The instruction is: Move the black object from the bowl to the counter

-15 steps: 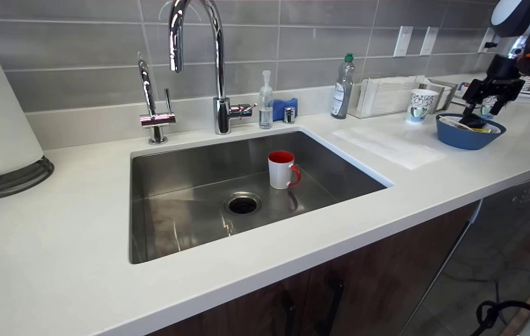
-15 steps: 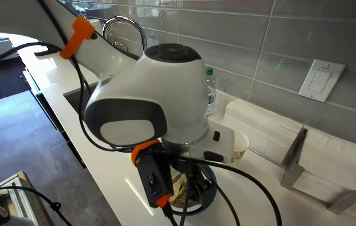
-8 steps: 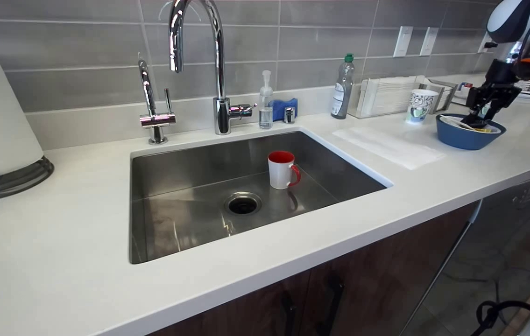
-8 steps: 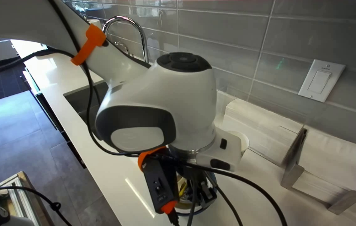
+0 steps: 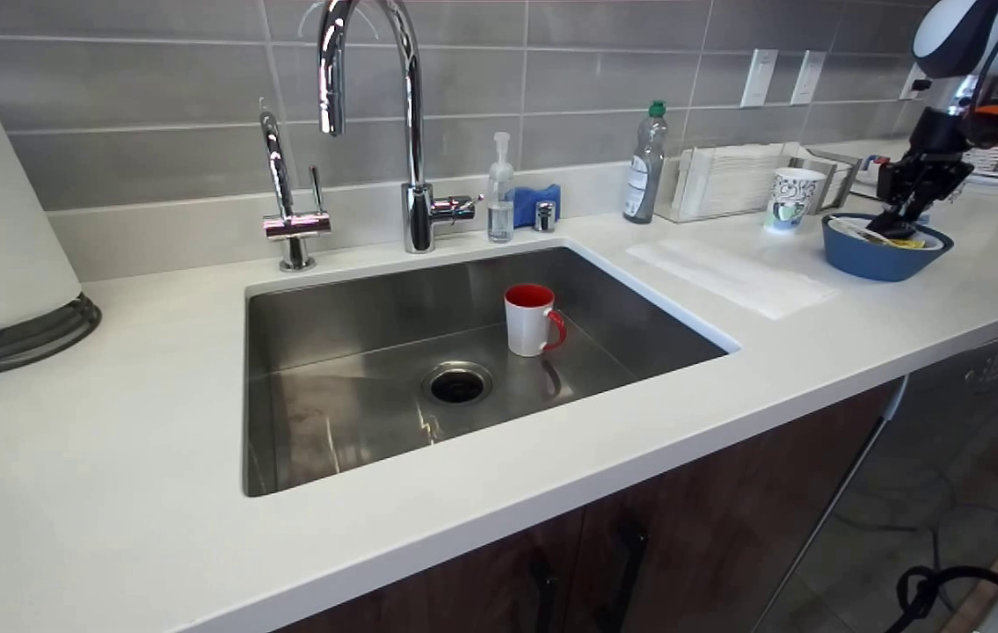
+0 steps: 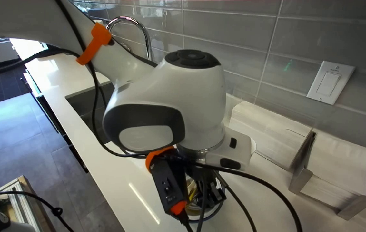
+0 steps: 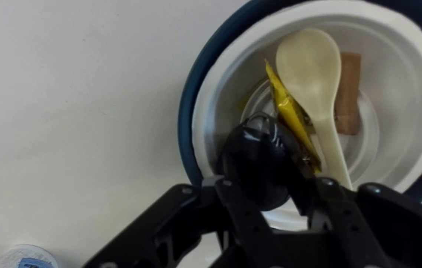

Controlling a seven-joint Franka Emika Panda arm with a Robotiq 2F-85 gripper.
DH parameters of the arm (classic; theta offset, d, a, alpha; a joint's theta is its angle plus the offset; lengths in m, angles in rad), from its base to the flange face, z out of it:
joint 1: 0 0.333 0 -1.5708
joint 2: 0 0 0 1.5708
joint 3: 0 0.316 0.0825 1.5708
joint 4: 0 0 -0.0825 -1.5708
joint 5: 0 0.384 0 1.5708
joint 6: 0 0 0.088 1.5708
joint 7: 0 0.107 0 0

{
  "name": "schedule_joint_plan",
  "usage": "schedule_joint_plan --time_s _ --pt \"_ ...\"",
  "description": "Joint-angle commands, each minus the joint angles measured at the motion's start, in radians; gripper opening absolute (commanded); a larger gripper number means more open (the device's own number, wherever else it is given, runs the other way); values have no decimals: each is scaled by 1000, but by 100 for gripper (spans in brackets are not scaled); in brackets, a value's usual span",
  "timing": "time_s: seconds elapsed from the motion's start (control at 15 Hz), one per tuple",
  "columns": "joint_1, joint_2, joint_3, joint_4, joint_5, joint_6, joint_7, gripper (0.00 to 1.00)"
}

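The blue bowl [image 5: 885, 261] stands on the white counter [image 5: 868, 321], with a white bowl nested inside it. In the wrist view the glossy, rounded black object [image 7: 257, 136] lies near the blue bowl's left side [image 7: 185, 137]. My gripper [image 7: 257, 160] reaches down into the bowl, one finger on either side of the black object, its jaws partly drawn together. Dark fingers over a dark thing hide whether they press on it. In an exterior view the gripper [image 5: 894, 220] dips inside the bowl, its fingers close together.
A pale spoon [image 7: 309, 63], a yellow packet [image 7: 287, 106] and a brown packet [image 7: 348, 93] share the bowl. Nearby stand a patterned cup [image 5: 791, 200], a napkin holder [image 5: 727, 182] and a flat white napkin [image 5: 732, 277]. The sink [image 5: 358, 338] holds a red-handled mug [image 5: 527, 325].
The gripper's fingers have moved from wide apart to close together inside the bowl. In an exterior view the arm has shifted slightly to the right. The bowl stays in place.
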Motion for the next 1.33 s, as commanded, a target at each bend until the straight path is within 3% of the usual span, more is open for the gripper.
schedule_joint_plan --time_s 0.0,0.2,0.27,0.4,0.8,0.93,1.27 --pt "-20 0 22 25 -17 -23 19 19" --pt "-17 -19 23 23 -24 -33 19 2" --pt "-18 -27 24 24 -23 -39 18 8" --pt "-18 -46 23 21 -25 -53 19 2" --pt "-30 -147 9 13 -19 -123 2 2" --pt "-39 -162 -4 26 -45 -92 9 2" --pt "-67 -121 -29 41 -57 149 -37 2"
